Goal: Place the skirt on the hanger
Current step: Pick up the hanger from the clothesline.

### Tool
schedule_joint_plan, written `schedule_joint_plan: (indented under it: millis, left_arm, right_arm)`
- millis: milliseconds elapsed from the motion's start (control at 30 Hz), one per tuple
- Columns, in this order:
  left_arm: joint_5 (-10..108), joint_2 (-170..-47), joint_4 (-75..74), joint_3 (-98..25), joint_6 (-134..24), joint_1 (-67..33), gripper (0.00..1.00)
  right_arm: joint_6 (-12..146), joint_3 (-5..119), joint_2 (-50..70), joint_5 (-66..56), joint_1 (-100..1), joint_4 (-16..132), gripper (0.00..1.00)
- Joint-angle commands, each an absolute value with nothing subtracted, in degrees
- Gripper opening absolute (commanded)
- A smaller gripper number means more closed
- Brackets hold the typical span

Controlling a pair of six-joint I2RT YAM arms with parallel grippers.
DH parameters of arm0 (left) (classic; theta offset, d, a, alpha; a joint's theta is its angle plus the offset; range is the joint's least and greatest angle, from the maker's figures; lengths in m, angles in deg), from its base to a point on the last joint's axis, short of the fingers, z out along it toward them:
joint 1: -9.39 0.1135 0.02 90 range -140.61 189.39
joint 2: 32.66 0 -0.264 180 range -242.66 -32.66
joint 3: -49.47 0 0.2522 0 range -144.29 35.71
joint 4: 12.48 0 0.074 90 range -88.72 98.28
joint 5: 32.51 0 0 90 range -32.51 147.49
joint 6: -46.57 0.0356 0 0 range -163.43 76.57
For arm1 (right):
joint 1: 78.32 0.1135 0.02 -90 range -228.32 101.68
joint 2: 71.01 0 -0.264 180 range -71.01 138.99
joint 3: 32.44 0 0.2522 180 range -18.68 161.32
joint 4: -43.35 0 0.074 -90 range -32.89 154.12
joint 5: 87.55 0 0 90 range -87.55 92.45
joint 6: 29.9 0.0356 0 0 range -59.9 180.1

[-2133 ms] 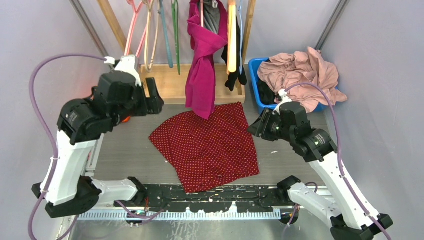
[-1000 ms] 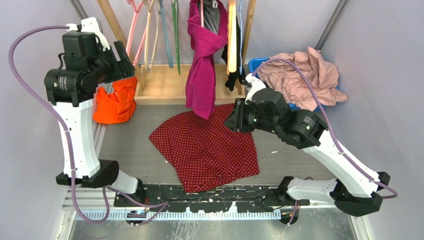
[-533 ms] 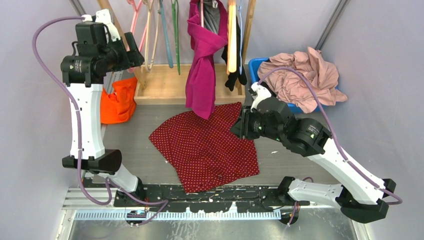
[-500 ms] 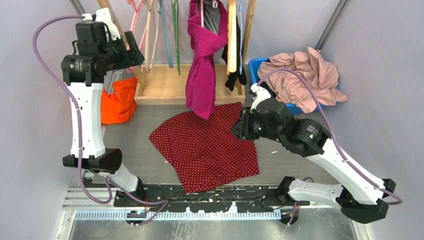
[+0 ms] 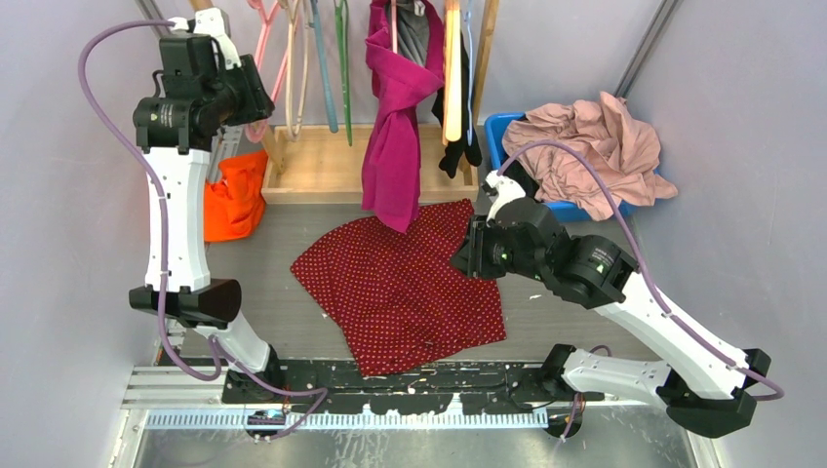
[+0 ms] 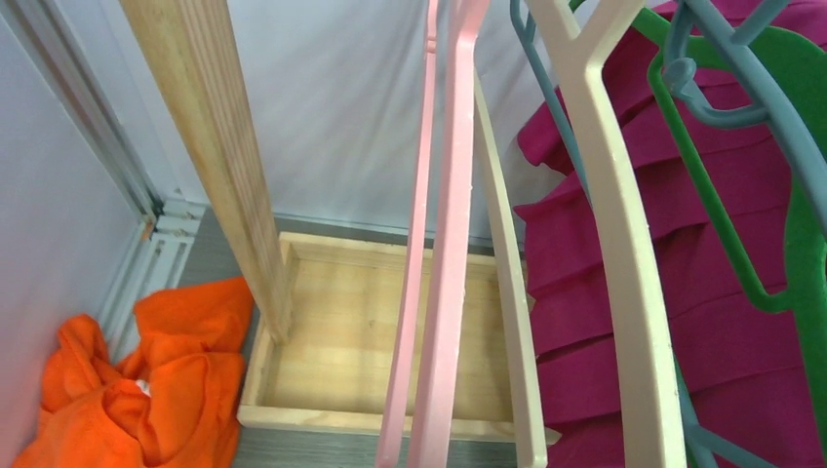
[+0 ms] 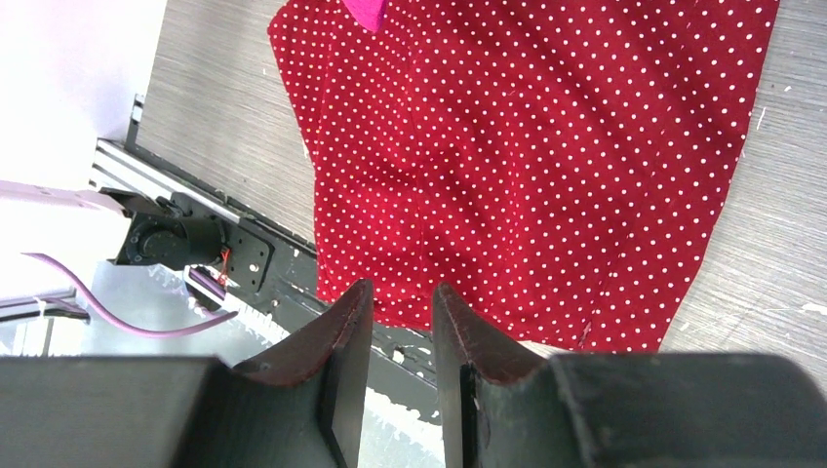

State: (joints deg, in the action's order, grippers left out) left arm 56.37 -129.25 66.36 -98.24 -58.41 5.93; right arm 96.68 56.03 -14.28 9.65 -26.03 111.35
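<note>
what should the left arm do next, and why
Probably close the left pincer on the hanger to lift it off. The pincer is up at the rack, and its wrist view shows the hanger right ahead. The skirt lies flat on the table with the right pincer above it, gripping nothing, so fetching the hanger likely comes first.

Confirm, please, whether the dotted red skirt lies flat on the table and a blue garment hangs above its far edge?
Not quite: the hanging garment above the skirt is magenta, not blue, as the top view shows; the rest holds.
</note>
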Motion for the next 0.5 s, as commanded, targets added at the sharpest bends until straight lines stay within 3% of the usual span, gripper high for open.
schedule_joint_plan:
  millis: [0, 67, 167, 200, 467]
  left_arm:
    - [58.4, -128.3, 61.2, -100.1, -56.6, 6.3, 0.39]
    - [58.3, -128.2, 60.9, -100.0, -56.2, 6.2, 0.30]
    - [57.7, -126.7, 59.5, -98.4, -55.7, 6.3, 0.04]
    - [57.8, -125.8, 58.2, -97.3, -55.7, 6.3, 0.00]
    - [55.4, -119.1, 50.9, -92.3, -55.0, 6.3, 0.00]
  right_arm:
    - [97.2, 55.5, -15.4, 10.4, -25.8, 108.5, 0.34]
    - [97.3, 55.1, -15.4, 10.3, -25.8, 108.3, 0.34]
    - [97.3, 54.6, -15.2, 10.2, -25.8, 108.0, 0.34]
    - [97.2, 54.5, -15.1, 10.1, -25.8, 107.9, 0.34]
    - [97.0, 53.9, -14.7, 9.8, -25.8, 107.3, 0.34]
